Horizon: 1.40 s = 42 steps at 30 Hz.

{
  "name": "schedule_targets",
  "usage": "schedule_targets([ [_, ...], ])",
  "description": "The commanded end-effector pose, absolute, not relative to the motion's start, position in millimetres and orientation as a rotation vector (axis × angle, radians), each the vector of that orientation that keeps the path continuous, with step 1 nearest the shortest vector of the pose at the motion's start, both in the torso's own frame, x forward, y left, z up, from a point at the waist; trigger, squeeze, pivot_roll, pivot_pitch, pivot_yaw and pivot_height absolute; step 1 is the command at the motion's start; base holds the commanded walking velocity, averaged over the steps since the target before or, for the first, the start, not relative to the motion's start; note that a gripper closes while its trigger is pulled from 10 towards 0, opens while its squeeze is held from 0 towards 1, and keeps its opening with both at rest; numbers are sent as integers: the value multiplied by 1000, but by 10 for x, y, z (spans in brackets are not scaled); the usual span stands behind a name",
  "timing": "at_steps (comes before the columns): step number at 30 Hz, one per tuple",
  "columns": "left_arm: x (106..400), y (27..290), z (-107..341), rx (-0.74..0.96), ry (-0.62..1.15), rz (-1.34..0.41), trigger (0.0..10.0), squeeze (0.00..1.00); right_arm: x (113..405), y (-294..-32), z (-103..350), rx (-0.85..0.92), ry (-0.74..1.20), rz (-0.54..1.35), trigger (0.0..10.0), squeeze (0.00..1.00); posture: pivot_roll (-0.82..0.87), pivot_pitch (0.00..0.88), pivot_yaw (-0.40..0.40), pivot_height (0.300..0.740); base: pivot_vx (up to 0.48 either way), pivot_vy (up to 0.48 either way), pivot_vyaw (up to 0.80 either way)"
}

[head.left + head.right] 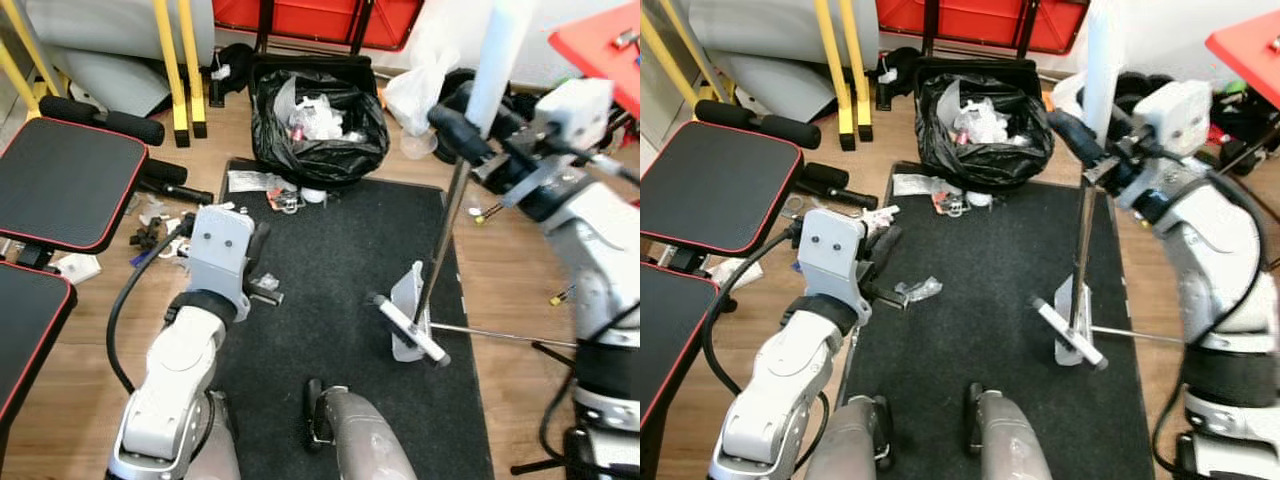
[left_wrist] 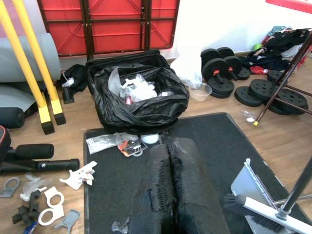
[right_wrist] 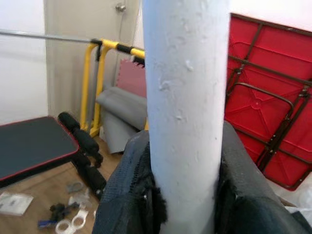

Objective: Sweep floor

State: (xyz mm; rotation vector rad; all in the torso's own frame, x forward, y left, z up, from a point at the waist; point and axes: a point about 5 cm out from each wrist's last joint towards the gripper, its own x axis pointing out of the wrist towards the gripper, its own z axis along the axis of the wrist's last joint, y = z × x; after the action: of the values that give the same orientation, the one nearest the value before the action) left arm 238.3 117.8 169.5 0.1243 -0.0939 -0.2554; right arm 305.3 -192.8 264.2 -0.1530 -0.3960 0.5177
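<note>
Fingers: right gripper pinches the white broom handle on both sides; left gripper has its fingers pressed together, holding nothing.
Broom: head at lower centre-right on the black mat, against the grey dustpan.
Litter: scraps at the mat's upper edge, below the bin bag.
Risk: the broom head may knock the dustpan over, since the two touch.

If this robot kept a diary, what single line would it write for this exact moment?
right hand: shut on broom handle | broom head: on black mat by dustpan | left hand: shut, idle | litter: unswept
</note>
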Motion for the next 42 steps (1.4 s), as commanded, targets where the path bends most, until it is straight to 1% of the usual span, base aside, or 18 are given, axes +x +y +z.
schedule_targets([
  [1,2344,1127,1676,114,-77,-308,10000,0,3094,-1950,2485,-118,-338,489,10000,0,-137,273,-180,740,0,0,0],
  [5,2334,1128,1680,111,-77,-304,10000,0,3090,-1884,2506,-84,-391,494,10000,0,-136,276,-183,740,0,0,0],
  [10,2333,1131,1682,110,-76,-303,10000,0,3058,-1898,2518,-26,-424,488,10000,0,-140,277,-181,740,0,0,0],
  [11,2333,1132,1683,110,-75,-303,10000,0,3038,-1914,2537,22,-452,480,10000,0,-140,277,-181,740,0,0,0],
  [12,2333,1132,1683,110,-75,-303,10000,0,3038,-1914,2537,22,-452,480,10000,0,-140,277,-181,740,0,0,0],
  [15,2340,1136,1685,111,-76,-305,10000,0,2962,-1875,2533,208,-507,513,10000,0,-141,275,-177,740,0,0,0],
  [18,2340,1136,1686,112,-76,-305,10000,0,2941,-1845,2513,246,-509,533,10000,0,-141,275,-177,740,0,0,0],
  [19,2340,1135,1688,113,-77,-306,10000,0,2921,-1810,2486,290,-509,559,10000,0,-141,275,-177,740,0,0,0],
  [21,2346,1136,1691,115,-77,-306,10000,0,2905,-1780,2393,315,-482,577,10000,0,-138,275,-174,740,0,0,0],
  [24,2347,1137,1692,115,-78,-306,10000,0,2898,-1773,2357,315,-471,582,10000,0,-138,275,-174,740,0,0,0],
  [25,2351,1138,1692,116,-78,-305,10000,0,2897,-1772,2309,281,-450,579,10000,0,-139,274,-173,740,0,0,0],
  [26,2354,1139,1692,116,-78,-305,10000,0,2903,-1782,2253,210,-420,561,10000,0,-139,274,-172,740,0,0,0],
  [27,2354,1139,1692,116,-78,-305,10000,0,2903,-1782,2253,210,-420,561,10000,0,-139,274,-172,740,0,0,0],
  [28,2362,1140,1692,115,-78,-304,10000,0,2917,-1806,2186,118,-384,529,10000,0,-140,273,-173,740,0,0,0],
  [32,2368,1138,1695,114,-79,-303,10000,0,2932,-1844,2150,54,-367,500,10000,0,-139,272,-175,740,0,0,0],
  [36,2369,1138,1696,114,-81,-302,10000,0,2934,-1862,2189,51,-382,492,10000,0,-139,270,-177,740,0,0,0],
  [41,2378,1137,1694,115,-83,-298,10000,0,2927,-1886,2347,27,-431,494,10000,0,-138,265,-180,740,0,0,0],
  [42,2382,1137,1694,115,-84,-297,10000,0,2916,-1901,2466,15,-465,496,10000,0,-139,264,-180,740,0,0,0],
])
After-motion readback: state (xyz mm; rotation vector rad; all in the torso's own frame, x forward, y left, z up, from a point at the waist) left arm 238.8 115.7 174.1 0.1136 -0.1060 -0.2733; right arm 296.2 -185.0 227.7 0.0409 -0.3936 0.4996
